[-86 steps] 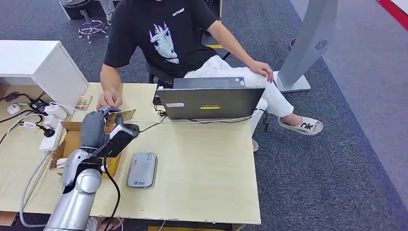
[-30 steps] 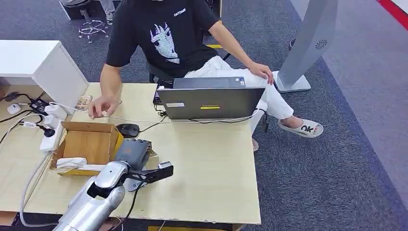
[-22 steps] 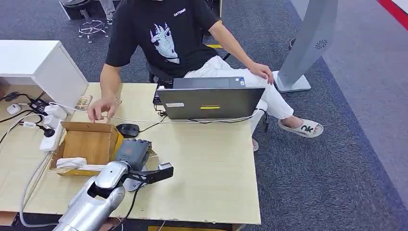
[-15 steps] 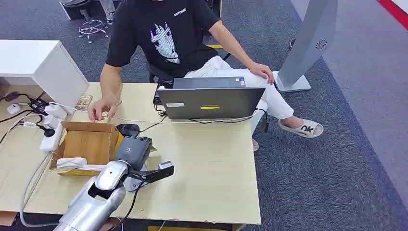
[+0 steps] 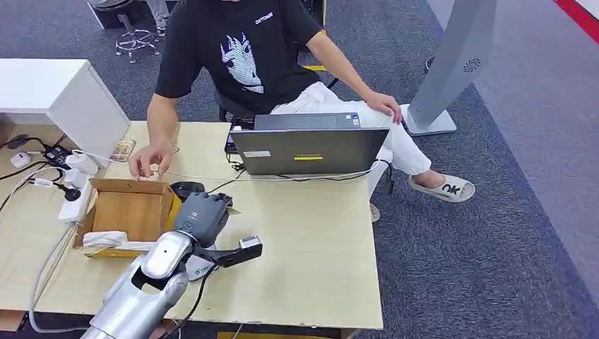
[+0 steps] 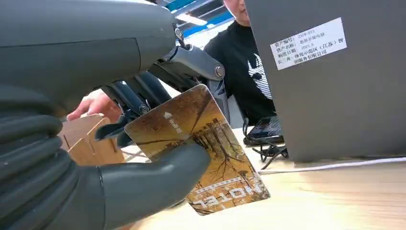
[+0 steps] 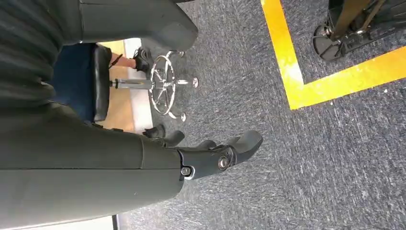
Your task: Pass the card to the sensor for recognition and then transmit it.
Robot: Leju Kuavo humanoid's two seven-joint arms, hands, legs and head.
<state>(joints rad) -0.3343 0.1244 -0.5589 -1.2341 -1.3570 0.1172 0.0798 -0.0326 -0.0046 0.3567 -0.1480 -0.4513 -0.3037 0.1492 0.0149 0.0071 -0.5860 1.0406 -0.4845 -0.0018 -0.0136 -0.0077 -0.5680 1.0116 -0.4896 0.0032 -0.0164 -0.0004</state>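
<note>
Left hand (image 6: 119, 158) pinches card (image 6: 201, 148), thumb on face, above table (image 5: 311, 240) near laptop (image 5: 309, 147). Right hand (image 7: 210, 155) empty, fingers apart, hanging. Step judged: sensor pass or handover, unclear. Next: extend card toward person (image 5: 233, 49).

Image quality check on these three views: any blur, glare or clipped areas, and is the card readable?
Head view: even light, sharp, no glare; the card is hidden behind the left hand. Left wrist view: the card is sharp, its print readable; the thumb covers part of it; the laptop label is legible, the person behind soft. Right wrist view: the right hand and carpet are in focus, evenly lit.
</note>
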